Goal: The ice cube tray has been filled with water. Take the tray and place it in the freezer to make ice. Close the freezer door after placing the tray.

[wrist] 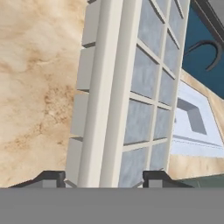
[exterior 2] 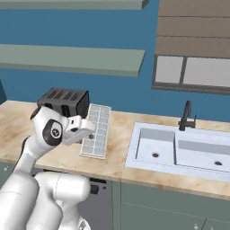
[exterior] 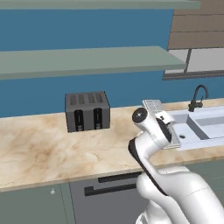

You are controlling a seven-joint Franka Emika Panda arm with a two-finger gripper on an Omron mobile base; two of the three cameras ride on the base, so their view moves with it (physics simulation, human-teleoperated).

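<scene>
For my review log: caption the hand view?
Gripper fingertips straddle the ice cube tray's long rim above the marble counter.

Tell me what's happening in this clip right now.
The arm's gripper is at the middle of the ice cube tray's long side, above the counter between the toaster and the sink. In the hand view its fingertips sit on either side of the tray's long rim, though whether they are already pressing on it cannot be told. The tray is tilted above the counter, not yet carried toward the freezer.
</scene>
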